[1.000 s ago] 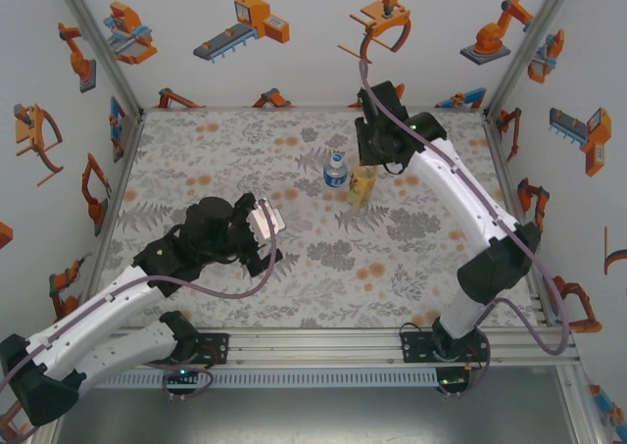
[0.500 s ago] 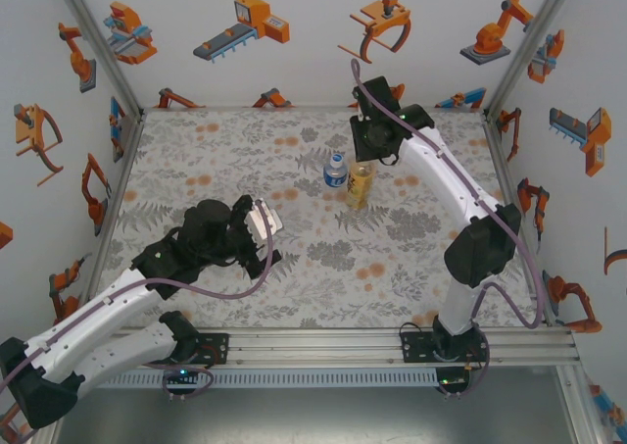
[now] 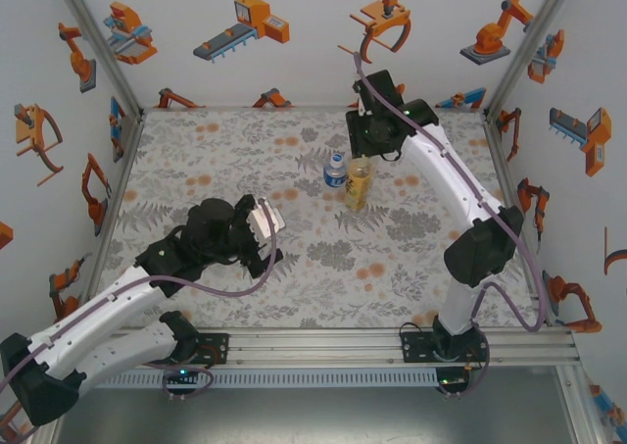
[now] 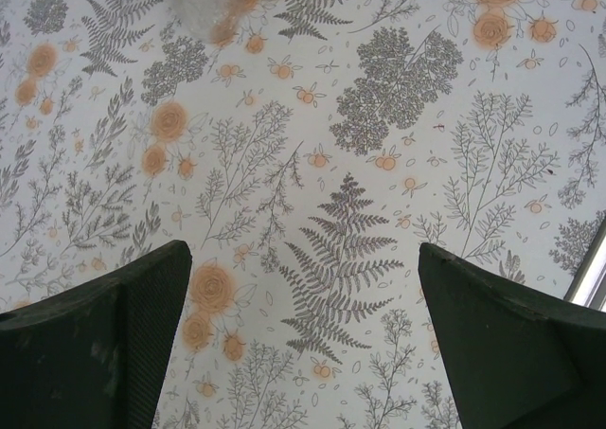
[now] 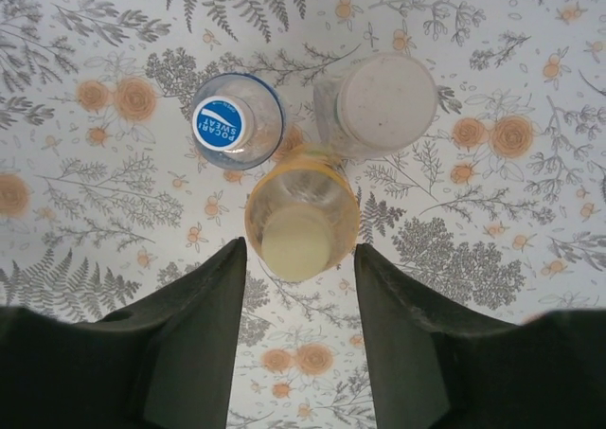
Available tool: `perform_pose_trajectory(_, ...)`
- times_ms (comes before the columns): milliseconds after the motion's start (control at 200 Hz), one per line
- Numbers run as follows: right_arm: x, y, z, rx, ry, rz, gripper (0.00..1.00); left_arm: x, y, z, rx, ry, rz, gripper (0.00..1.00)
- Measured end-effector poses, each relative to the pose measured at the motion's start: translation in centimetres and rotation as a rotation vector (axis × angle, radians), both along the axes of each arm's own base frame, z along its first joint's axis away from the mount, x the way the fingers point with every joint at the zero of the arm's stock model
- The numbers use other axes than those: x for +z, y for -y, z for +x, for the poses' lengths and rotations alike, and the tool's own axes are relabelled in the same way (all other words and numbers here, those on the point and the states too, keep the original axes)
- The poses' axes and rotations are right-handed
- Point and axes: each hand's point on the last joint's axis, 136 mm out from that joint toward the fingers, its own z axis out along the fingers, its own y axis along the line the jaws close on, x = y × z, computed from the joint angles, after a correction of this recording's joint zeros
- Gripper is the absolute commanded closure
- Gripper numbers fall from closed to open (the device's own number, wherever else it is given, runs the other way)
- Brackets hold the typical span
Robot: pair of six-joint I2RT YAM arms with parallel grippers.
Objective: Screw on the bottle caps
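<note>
**Right fingers open astride the yellow bottle; left fingers wide and empty**

In the right wrist view, the right gripper [image 5: 300, 251] has its fingers [image 5: 204, 334] parted about as wide as the yellow bottle [image 5: 303, 190], one on each side of it. Whether they press its sides I cannot tell. That bottle stands upright on the floral-patterned table [image 5: 530, 259] with a cream cap [image 5: 296, 242] on its neck. Just beyond it stand two more bottles, close together. On the left is a clear bottle [image 5: 266, 116] whose blue cap [image 5: 220, 123] reads "POCARI SWEAT". On the right is a pale bottle [image 5: 326, 112] with a white cap [image 5: 386, 100].

From above, the right gripper [image 3: 367, 153] hangs over this cluster at the far middle of the table. The left gripper [image 3: 266, 230] sits nearer the arm bases, well apart from the bottles.

In the left wrist view, the left gripper [image 4: 303, 254] has its fingers [image 4: 104, 344] spread wide. Nothing lies between them but bare table surface below.
</note>
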Motion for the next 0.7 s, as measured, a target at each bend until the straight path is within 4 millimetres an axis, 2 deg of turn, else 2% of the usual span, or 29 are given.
perform_pose_trajectory(190, 2.6, 0.5, -0.1, 0.003, 0.047, 0.003, 0.44, -0.8, -0.2, 1.8, 0.047, -0.005, 0.006, 0.03)
perform_pose_trajectory(320, 3.8, 2.7, -0.4, -0.026, 0.072, -0.019, 0.33, -1.4, -0.9, 4.0, 0.121, -0.003, 0.011, 0.03)
perform_pose_trajectory(421, 4.4, 6.2, -1.0, -0.084, 0.092, -0.042, 0.19, -1.6, -1.9, 6.2, 0.211, 0.007, 0.01, 0.03)
perform_pose_trajectory(491, 4.4, 9.1, -1.6, -0.137, 0.101, -0.063, 0.02, -1.7, -3.1, 7.8, 0.285, 0.018, 0.002, 0.03)
perform_pose_trajectory(591, 3.3, 13.0, -2.6, -0.218, 0.11, -0.088, 0.01, -2.3, -5.3, 10.2, 0.409, 0.027, -0.002, 0.03)
perform_pose_trajectory(701, 0.3, 16.9, -3.6, -0.303, 0.102, -0.119, 0.01, -3.5, -8.3, 12.4, 0.553, 0.032, -0.006, 0.03)
